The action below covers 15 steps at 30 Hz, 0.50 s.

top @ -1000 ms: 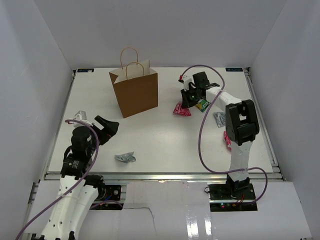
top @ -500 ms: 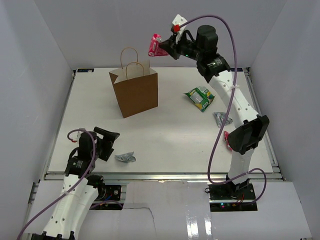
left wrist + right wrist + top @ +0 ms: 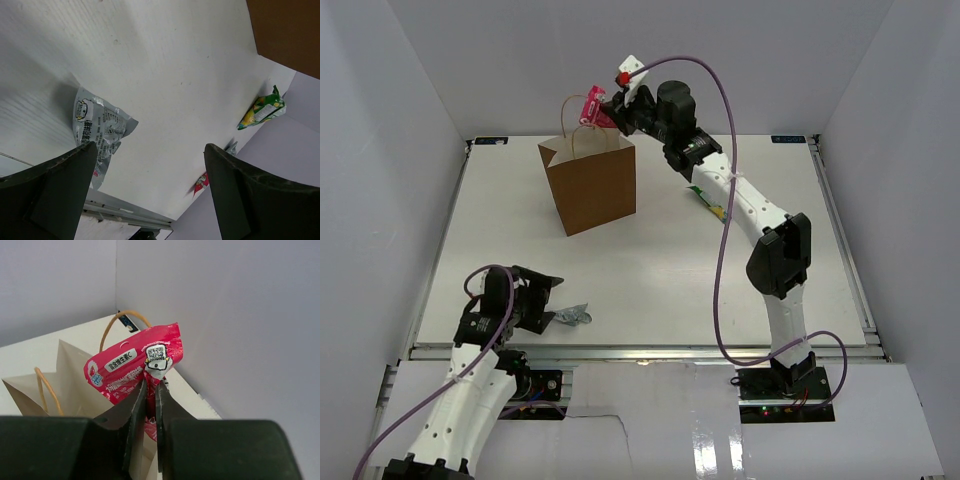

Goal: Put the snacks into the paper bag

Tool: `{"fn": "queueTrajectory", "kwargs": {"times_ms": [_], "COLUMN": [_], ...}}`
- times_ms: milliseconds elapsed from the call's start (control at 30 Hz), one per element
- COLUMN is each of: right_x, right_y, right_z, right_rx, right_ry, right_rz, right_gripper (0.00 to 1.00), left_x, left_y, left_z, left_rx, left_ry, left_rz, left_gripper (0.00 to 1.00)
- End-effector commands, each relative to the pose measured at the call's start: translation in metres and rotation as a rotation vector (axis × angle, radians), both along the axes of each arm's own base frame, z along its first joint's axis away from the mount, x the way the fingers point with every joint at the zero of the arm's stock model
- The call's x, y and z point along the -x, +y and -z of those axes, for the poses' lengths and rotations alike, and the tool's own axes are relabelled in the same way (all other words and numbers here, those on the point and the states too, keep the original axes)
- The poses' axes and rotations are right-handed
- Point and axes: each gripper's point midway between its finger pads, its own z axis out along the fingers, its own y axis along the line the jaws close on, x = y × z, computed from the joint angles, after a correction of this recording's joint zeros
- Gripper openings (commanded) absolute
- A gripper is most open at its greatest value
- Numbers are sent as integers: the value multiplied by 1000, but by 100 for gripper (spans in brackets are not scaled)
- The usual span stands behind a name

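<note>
The brown paper bag point(image 3: 592, 190) stands upright at the back left of the table. My right gripper point(image 3: 608, 110) is shut on a red-pink snack packet point(image 3: 591, 106) and holds it above the bag's open top. In the right wrist view the packet point(image 3: 131, 369) hangs from the pinched gripper point(image 3: 151, 386) over the bag's pale inside point(image 3: 67, 375). My left gripper point(image 3: 548, 300) is open, low over the table, just left of a silver-grey packet point(image 3: 572, 316). That packet point(image 3: 98, 131) lies by the left finger of the open gripper point(image 3: 150, 162).
A green-and-white packet point(image 3: 708, 200) lies partly hidden behind my right arm. The left wrist view shows it point(image 3: 262, 109), a red packet point(image 3: 201, 182) and a silver packet's corner point(image 3: 231, 147) by the far wall. The table's front rail point(image 3: 640, 350) is close to the left gripper.
My right arm has swung left with the red-pink packet, from the back middle to over the bag. My left gripper has sunk and closed in on the silver-grey packet.
</note>
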Motion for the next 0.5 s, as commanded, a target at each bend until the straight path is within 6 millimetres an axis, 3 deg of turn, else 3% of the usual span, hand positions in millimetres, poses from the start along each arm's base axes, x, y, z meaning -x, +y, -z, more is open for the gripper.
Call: {"fn": "queueTrajectory", "kwargs": {"times_ms": [0,67,267,467], "right_x": [13,14,22,13], "right_y": [-2,-2,-5,-23], "right_z": [-32,-26,-17,-29], "right_rx": [-80,-71,-51,-64], "right_ry": [-39,-20,-3,-10], "right_rz": [-21,-29,-48,2], "right_gripper": [14,19,54,60], "left_x": [5,6,9,14], "left_y": [-4,-5,-7,-9], "left_z": [6,10,20,31], "left_rx": [48,44,40,43], "left_ry": [53,75,130,190], "left_rz": [-21,-17,-3,6], "left_gripper": [98,98,98,97]}}
